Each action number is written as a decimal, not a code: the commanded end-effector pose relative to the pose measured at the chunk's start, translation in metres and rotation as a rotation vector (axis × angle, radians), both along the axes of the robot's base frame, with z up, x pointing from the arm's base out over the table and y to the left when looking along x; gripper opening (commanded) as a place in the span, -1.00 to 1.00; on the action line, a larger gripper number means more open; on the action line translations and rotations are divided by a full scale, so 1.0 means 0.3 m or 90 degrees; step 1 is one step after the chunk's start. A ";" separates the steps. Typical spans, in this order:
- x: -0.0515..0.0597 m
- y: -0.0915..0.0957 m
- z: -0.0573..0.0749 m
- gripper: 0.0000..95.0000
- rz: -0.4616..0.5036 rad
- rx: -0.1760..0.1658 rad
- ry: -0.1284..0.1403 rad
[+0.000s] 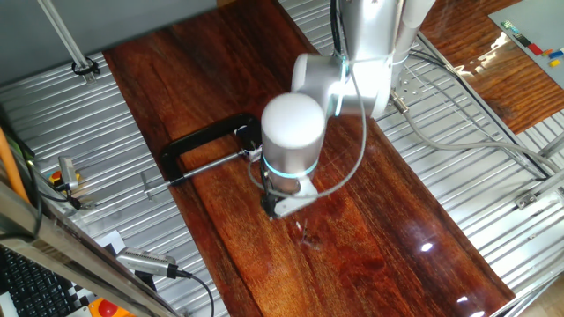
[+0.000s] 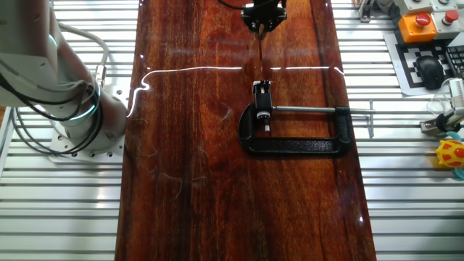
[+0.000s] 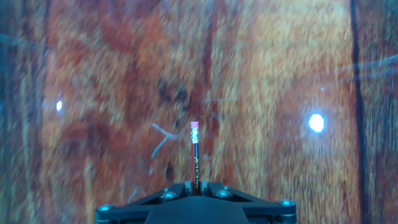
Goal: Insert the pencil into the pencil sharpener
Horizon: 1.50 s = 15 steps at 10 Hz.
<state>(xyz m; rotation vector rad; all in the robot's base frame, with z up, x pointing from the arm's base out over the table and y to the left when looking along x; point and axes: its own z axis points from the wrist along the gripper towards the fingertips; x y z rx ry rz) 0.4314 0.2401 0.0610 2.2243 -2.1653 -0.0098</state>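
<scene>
My gripper [image 3: 196, 185] is shut on the pencil [image 3: 195, 152], a thin dark stick that points away from the hand over the red-brown wood, pink eraser end outermost. In the other fixed view the gripper [image 2: 262, 16] is at the far end of the board, and the pencil [image 2: 258, 51] reaches from it towards the black C-shaped clamp [image 2: 297, 132]. The pencil sharpener [image 2: 262, 110], a small, mostly black block, sits in the clamp's jaw, a short way beyond the pencil's end. In one fixed view the arm hides most of the gripper [image 1: 286, 204], and the clamp [image 1: 207, 145] lies to its left.
The wooden board [image 2: 196, 181] lies between ribbed metal surfaces. The robot base [image 2: 72, 109] and its cables stand at the left. An orange stop button [image 2: 417, 20] and a yellow toy [image 2: 451, 154] are at the right. The clamp's screw rod [image 2: 319, 110] sticks out rightwards.
</scene>
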 end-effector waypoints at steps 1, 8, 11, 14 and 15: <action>0.005 0.007 -0.007 -1.00 -0.011 0.003 0.003; 0.005 0.007 -0.007 -1.00 -0.062 0.000 -0.013; 0.005 0.006 -0.008 -1.00 -0.031 -0.006 -0.011; 0.005 0.006 -0.009 -1.00 -0.014 -0.010 -0.010; 0.005 0.005 -0.009 -1.00 -0.013 -0.009 -0.010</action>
